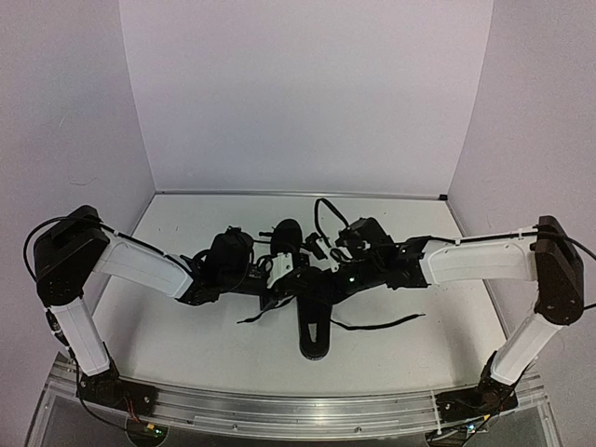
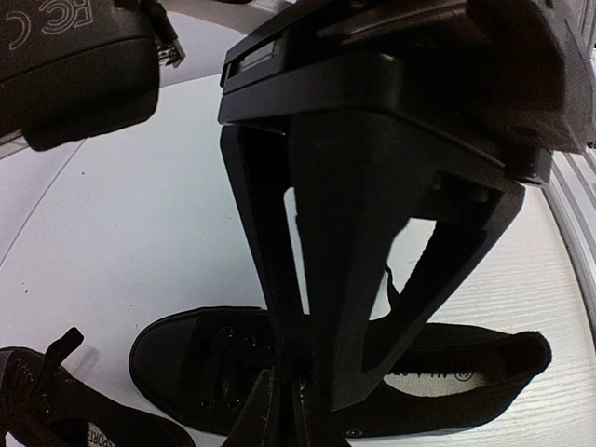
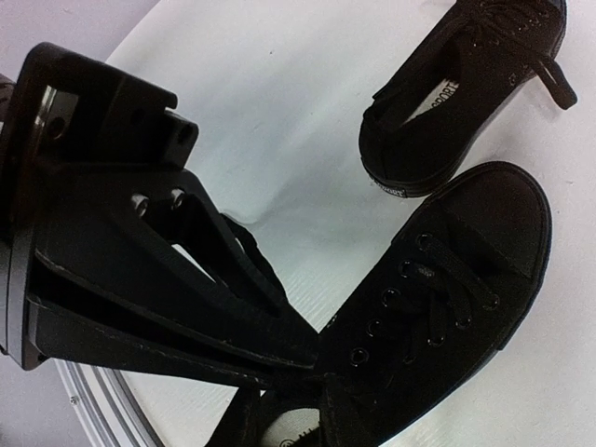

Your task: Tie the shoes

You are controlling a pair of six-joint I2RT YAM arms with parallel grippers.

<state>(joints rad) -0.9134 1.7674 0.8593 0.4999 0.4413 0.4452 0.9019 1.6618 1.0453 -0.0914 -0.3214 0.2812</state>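
Two black shoes lie mid-table. The near shoe (image 1: 314, 333) points its toe away from me, and the second shoe (image 1: 287, 238) lies just beyond it. Both grippers meet over the near shoe's lacing. My left gripper (image 2: 296, 368) reaches down onto the eyelet rows of that shoe (image 2: 186, 358) with its fingers together; black on black hides what is between them. My right gripper (image 3: 326, 361) comes in from the other side and is shut at the top eyelets of the shoe (image 3: 466, 270), where a lace (image 3: 256, 265) runs into its tips.
Loose lace ends trail on the table to the right (image 1: 382, 326) and left (image 1: 251, 317) of the near shoe. The second shoe (image 3: 438, 121) almost touches the near one's toe. Pale walls enclose three sides, and a metal rail (image 1: 298, 414) lines the near edge.
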